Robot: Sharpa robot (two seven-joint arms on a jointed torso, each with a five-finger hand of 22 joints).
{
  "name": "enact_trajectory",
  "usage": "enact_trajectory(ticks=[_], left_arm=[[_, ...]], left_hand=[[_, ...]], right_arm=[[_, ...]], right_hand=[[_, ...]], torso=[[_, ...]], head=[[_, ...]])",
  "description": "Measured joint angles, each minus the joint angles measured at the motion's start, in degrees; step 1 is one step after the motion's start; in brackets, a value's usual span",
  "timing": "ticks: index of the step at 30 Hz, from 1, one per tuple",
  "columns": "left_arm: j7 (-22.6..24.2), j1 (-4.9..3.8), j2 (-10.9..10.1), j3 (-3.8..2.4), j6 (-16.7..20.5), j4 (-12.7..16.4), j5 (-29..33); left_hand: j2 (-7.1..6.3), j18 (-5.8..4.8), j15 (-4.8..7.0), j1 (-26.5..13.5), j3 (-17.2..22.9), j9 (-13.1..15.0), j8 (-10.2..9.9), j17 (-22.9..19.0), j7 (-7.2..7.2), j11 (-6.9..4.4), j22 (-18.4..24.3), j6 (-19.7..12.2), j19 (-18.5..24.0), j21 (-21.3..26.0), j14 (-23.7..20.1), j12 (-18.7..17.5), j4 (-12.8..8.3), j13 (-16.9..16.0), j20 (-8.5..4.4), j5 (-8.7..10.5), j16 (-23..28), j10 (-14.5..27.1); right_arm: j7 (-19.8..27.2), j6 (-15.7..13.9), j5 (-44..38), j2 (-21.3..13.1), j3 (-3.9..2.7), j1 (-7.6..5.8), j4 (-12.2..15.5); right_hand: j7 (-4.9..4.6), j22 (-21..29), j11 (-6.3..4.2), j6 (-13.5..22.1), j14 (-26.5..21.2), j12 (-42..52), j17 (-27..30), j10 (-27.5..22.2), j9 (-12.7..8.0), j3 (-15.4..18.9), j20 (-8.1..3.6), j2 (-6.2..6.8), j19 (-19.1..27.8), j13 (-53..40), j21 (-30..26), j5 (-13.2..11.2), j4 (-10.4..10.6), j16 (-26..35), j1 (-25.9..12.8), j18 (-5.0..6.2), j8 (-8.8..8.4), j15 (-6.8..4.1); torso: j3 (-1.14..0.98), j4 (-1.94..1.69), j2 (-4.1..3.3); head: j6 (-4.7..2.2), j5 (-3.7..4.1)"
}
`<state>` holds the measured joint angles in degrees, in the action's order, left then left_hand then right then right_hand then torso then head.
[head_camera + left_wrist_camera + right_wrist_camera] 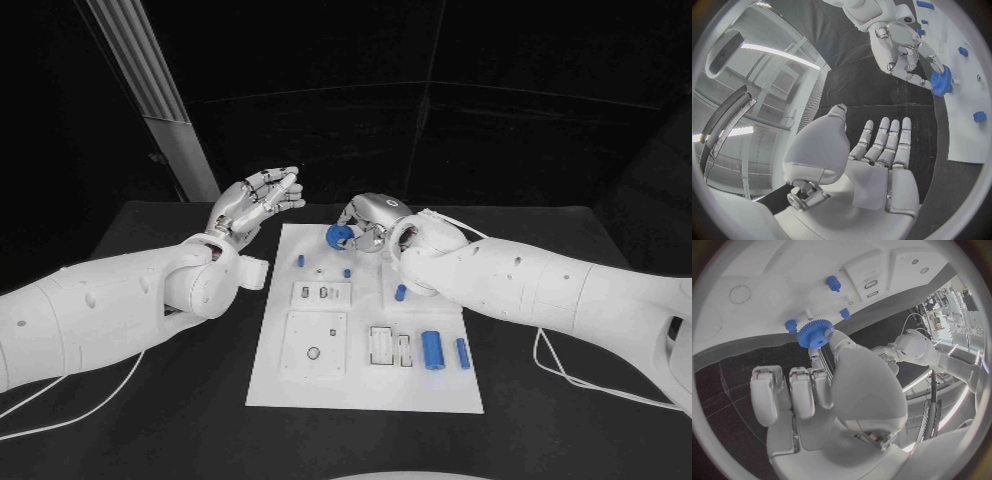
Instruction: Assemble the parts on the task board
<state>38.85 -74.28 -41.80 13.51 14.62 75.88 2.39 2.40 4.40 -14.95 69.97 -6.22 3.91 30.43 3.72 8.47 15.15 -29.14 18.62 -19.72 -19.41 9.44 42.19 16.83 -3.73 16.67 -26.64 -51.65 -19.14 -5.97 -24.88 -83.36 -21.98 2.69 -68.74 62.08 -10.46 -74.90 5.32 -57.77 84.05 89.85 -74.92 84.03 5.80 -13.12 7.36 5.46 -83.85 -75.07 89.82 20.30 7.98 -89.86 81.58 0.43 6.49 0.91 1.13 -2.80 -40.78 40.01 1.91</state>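
The white task board lies lengthwise in the middle of the black table. My right hand hovers at the board's far end and pinches a blue gear at its fingertips. The right wrist view shows the gear close to the board, beside small blue pegs; whether it touches the board I cannot tell. My left hand is raised left of the board's far corner, fingers straight, holding nothing. The left wrist view shows that flat palm facing the right hand and the gear.
Small blue pegs stand in the board's far half. Two blue cylinders lie near its right edge. White inset blocks sit in its middle. A grey pillar rises at the back left. A white cable trails on the table under my right arm.
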Motion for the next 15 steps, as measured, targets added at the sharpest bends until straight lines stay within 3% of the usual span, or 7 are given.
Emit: enact_trajectory(ticks=[15], left_arm=[[0.00,0.00,-0.01,0.00,0.00,0.06,0.00]], left_hand=[[0.00,0.00,0.00,0.00,0.00,0.00,0.00,0.00,0.00,0.00,0.00,0.00,0.00,0.00,0.00,0.00,0.00,0.00,0.00,0.00,0.00,0.00]], right_arm=[[-0.50,4.21,-1.24,1.26,0.00,0.05,-2.20]], right_hand=[[-0.07,0.00,0.00,-0.08,0.00,0.00,0.01,0.00,0.03,-0.15,0.00,-0.05,0.00,0.00,0.00,-0.67,-0.16,0.00,-0.64,0.00,-0.41,0.00]], torso=[[-0.03,0.16,0.01]], head=[[0.23,-0.11]])
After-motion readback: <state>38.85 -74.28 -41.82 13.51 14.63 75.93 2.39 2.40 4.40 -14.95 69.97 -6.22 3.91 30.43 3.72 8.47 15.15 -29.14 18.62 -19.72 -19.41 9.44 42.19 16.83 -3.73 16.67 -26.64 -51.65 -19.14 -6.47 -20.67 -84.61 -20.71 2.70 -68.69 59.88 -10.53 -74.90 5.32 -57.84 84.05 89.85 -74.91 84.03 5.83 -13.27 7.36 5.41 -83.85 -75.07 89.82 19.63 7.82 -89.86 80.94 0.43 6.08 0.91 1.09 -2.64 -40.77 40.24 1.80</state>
